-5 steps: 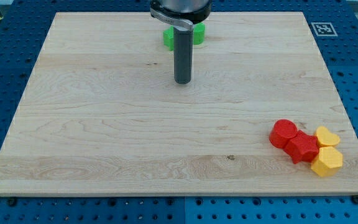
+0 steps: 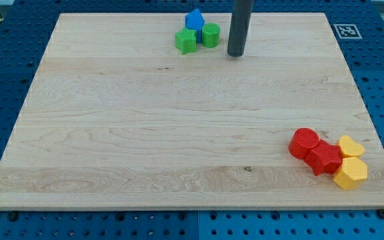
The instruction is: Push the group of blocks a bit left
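Observation:
Near the view's top, a group of three blocks sits together: a blue block [image 2: 194, 19] at the back, a green block [image 2: 186, 41] at the front left and a green cylinder [image 2: 211, 35] at the front right. My tip [image 2: 236, 54] is just to the right of the green cylinder, a short gap away, not touching. At the view's bottom right lies a second group: a red cylinder [image 2: 305, 143], a red block [image 2: 324, 159], a yellow heart-like block [image 2: 351, 146] and a yellow hexagonal block [image 2: 350, 173].
The wooden board [image 2: 112, 133] rests on a blue perforated table. A black-and-white marker tag [image 2: 347, 31] is at the board's top right corner.
My tip has moved up and to the right, from below the green blocks to their right side. The blue block, hidden before, now shows. No block has moved.

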Robot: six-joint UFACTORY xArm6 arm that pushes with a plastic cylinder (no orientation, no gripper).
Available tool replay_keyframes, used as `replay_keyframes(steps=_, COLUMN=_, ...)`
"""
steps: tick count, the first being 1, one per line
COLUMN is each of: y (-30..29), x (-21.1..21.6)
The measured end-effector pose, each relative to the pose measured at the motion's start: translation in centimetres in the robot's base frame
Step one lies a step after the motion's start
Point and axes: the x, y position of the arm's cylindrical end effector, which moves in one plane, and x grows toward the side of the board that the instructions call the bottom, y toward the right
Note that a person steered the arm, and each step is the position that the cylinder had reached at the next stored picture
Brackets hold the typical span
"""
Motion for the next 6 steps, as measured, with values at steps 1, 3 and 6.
replay_keyframes(steps=1, y=0.0, x=-1.2)
replay_keyframes(steps=3, y=0.0, x=-3.6)
replay_keyframes(steps=6, y=-3.7, x=-3.6)
